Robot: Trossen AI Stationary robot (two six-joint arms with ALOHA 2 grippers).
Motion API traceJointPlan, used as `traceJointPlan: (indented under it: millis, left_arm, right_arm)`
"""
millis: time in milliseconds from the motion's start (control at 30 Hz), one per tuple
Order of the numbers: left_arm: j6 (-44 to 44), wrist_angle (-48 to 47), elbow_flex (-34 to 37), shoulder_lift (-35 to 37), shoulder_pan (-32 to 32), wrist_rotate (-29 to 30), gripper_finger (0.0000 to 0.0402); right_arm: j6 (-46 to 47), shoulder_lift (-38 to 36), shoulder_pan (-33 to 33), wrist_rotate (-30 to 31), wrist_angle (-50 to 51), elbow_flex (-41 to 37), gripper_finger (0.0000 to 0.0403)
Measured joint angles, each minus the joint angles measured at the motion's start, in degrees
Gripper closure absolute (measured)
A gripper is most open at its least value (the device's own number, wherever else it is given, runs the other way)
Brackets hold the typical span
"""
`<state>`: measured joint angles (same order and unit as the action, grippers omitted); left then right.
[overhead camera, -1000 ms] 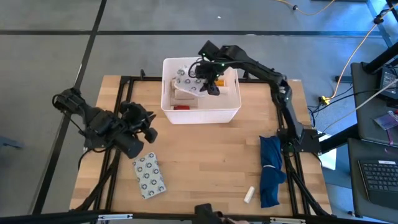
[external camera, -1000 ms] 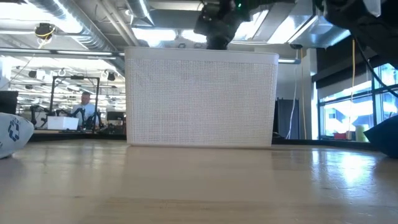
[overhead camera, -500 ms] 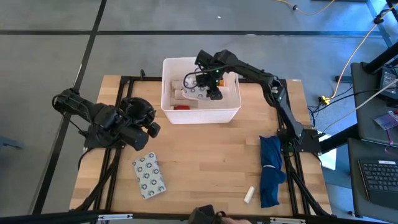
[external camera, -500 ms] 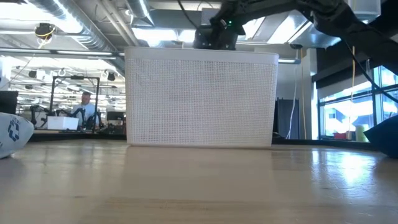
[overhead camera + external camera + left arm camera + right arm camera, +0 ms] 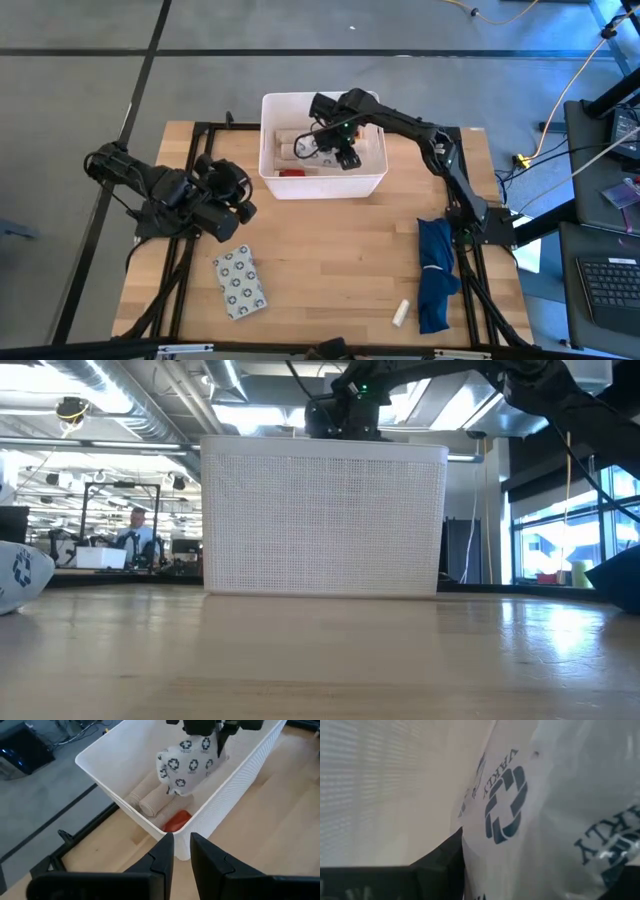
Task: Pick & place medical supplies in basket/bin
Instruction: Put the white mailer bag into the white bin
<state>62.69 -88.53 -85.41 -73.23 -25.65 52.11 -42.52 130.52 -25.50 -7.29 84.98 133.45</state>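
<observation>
Wooden bench (image 5: 330, 250) carries the white bin (image 5: 324, 183) at its far edge. Patterned grey packet (image 5: 240, 282) near left; dark-blue cloth (image 5: 436, 272) right, small white roll (image 5: 401, 313) just beside it.

Right gripper (image 5: 335, 148) inside white bin (image 5: 272, 172)

Low view, the bin (image 5: 323, 520) wall blocks everything inside it. A packet (image 5: 22, 575) is cut off at the left edge. Right wrist view is filled by the held packet (image 5: 545, 815), fingers showing along the bottom.
</observation>
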Motion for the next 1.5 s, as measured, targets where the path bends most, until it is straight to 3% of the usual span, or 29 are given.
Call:
traceJointPlan:
  millis: [333, 667, 967, 1500]
  left_arm:
    - [-4.4, 0.0, 0.0, 0.0, 0.0, -2.5, 0.0347]
    - [-6.5, 0.0, 0.0, 0.0, 0.0, -2.3, 0.0349]
    - [-8.0, 0.0, 0.0, 0.0, 0.0, -2.3, 0.0350]
    - [-9.7, 0.0, 0.0, 0.0, 0.0, -2.1, 0.0348]
  right_arm:
    - [0.2, -0.1, -0.2, 0.1, 0.9, -1.2, 0.0226]
    - [0.4, -0.1, -0.3, -0.2, 1.9, -12.5, 0.0225]
    - [0.6, -0.1, -0.3, -2.0, 0.1, -19.1, 0.0194]
    - [2.5, -0.1, -0.3, -3.2, -0.6, -19.6, 0.0173]
